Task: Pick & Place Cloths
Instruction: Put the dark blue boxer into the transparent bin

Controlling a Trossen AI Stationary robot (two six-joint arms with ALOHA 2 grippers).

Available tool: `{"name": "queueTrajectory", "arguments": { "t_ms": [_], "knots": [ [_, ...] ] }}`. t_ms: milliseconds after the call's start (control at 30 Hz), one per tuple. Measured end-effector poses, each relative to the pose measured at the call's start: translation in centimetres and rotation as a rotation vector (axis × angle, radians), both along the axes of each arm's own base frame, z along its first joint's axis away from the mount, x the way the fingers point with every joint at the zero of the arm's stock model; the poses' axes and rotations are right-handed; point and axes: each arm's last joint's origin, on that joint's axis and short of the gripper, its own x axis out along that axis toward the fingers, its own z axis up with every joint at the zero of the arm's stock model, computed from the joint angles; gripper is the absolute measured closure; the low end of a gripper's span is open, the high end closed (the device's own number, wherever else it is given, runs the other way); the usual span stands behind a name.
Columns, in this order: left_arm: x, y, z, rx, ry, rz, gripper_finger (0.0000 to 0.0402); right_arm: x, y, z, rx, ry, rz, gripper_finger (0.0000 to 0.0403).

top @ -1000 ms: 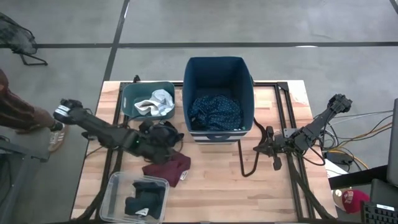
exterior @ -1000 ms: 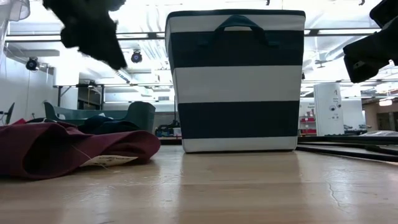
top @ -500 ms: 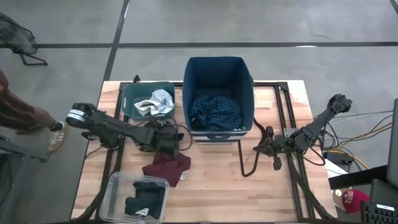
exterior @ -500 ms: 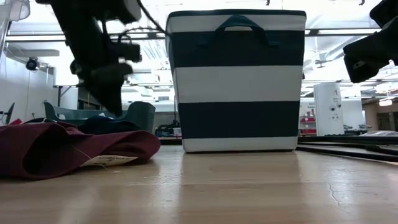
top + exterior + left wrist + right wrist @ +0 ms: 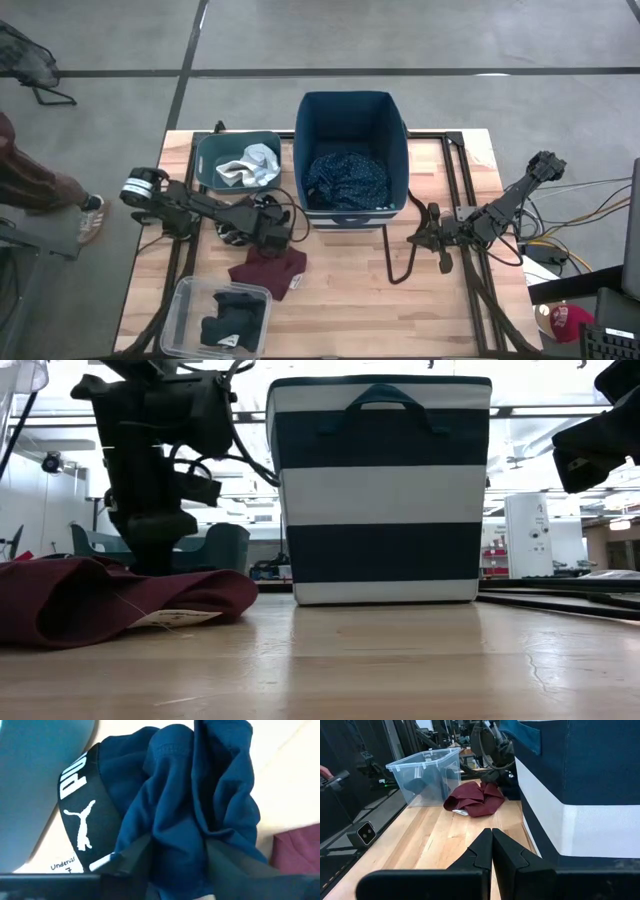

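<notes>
A dark navy garment (image 5: 200,795) with a black waistband and white logo (image 5: 80,820) lies on the table between the teal bin and the striped navy bin. My left gripper (image 5: 268,228) (image 5: 177,862) stands down on it, open, its fingers either side of a raised fold. A maroon cloth (image 5: 270,270) (image 5: 100,600) with a paper tag lies just nearer. Navy patterned cloth (image 5: 345,178) sits in the navy bin, pale cloth (image 5: 248,165) in the teal bin, black cloth (image 5: 232,318) in the clear bin. My right gripper (image 5: 420,238) (image 5: 492,837) waits shut, right of the navy bin. My left gripper comes at the navy garment from above, pointing down. Its two fingers (image 5: 132,857) stand apart in the cloth with a bunched fold of the navy fabric (image 5: 180,840) between them. The garment lies on the table, waistband spread out beside the fingers.
The tall navy-and-white striped bin (image 5: 380,490) (image 5: 302,150) stands close on the right of my left gripper, the teal bin (image 5: 205,160) just beyond it, the clear bin (image 5: 185,300) at the near left. A black frame rail (image 5: 460,200) runs along the table's right side. A person's foot (image 5: 90,215) shows at the left.
My left gripper has come down from well above the table onto the dark garment, shifting a little toward the navy bin, and its arm has swung in from the left edge. The maroon cloth and my right arm have kept still.
</notes>
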Motion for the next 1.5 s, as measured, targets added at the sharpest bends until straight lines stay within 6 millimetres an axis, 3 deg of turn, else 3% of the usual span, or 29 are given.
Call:
{"name": "queueTrajectory", "arguments": {
  "t_ms": [167, 233, 400, 633, 900, 1167, 1500],
  "knots": [
    [-0.1, 0.0, 0.1, 0.006, 0.027, -0.072, 0.0361, 0.0, 0.0, 0.0, 0.000, 0.000, 0.000, 0.0394],
    [-0.1, 0.0, 0.2, 0.024, 0.062, -0.146, 0.0385, 0.0, 0.0, 0.0, 0.000, 0.000, 0.000, 0.0394],
    [-0.6, 0.2, 0.9, 0.048, 0.131, -0.189, 0.0387, 0.0, 0.0, 0.0, 0.000, 0.000, 0.000, 0.0394],
    [-2.2, -0.4, 5.1, 0.095, 0.099, -0.161, 0.0394, 0.0, 0.0, 0.0, 0.000, 0.000, 0.000, 0.0394],
    [-5.2, -2.5, 11.3, 0.078, -0.169, -0.191, 0.0394, 0.0, 0.0, 0.0, 0.000, 0.000, 0.000, 0.0394],
    [-9.7, -5.2, 17.1, -0.006, -0.495, -0.290, 0.0394, 0.0, 0.0, 0.0, 0.000, 0.000, 0.000, 0.0394],
    [-14.2, -8.7, 22.2, -0.238, -0.755, -0.419, 0.0394, 0.0, 0.0, 0.0, 0.000, 0.000, 0.000, 0.0394]
  ]
}}
